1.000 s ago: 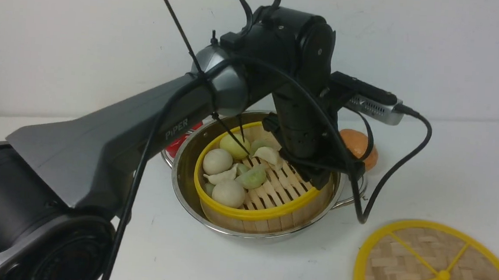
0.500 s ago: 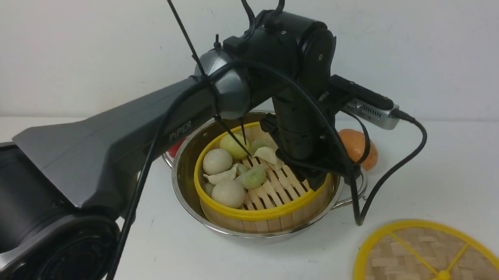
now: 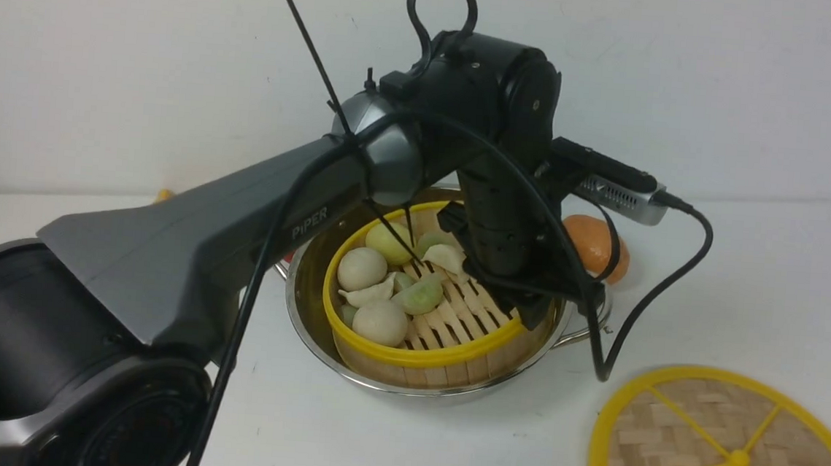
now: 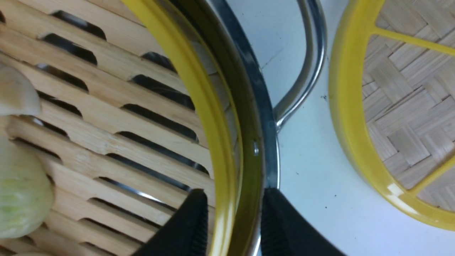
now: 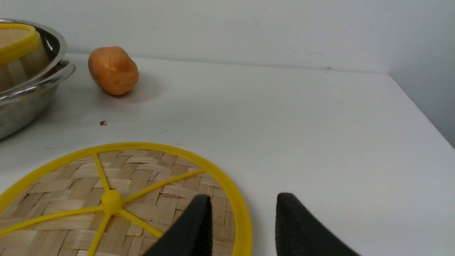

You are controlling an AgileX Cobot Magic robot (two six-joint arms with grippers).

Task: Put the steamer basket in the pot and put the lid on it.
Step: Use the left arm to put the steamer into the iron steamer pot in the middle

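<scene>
1. White wall (image 3: 725,86), upright behind the pot, the widest thing in sight
2. White tabletop (image 3: 371,442), carrying the pot and spreading out on every side of it
3. Left arm (image 3: 264,200), dark and grey, reaching across above the pot from its left and hiding part of its far side
4. The pot (image 3: 304,306), shiny steel, standing on the tabletop, with a looped wire handle (image 3: 584,336) on its right
5. The lid (image 3: 664,440), flat woven bamboo with yellow rim and spokes, lying on the tabletop to the right of the pot and nearer the robot, apart from it
6. The steamer basket (image 3: 407,357), yellow-rimmed, inside the pot, its slatted floor showing
7. Left tool (image 4: 234,193), over the pot's right part at the basket's rim, its fingers apart with the rim running between them; I cannot tell whether they touch it
8. Right tool (image 5: 243,197), fingers wide apart with nothing held, the lid showing in its wrist view; its exact place from the pot I cannot tell
9. Orange lumpy thing (image 3: 597,247), on the tabletop beyond the pot's right side
10. Pale toy buns (image 3: 380,322) and dumplings (image 3: 373,291), within the pot, gathered mostly in the basket's left part
</scene>
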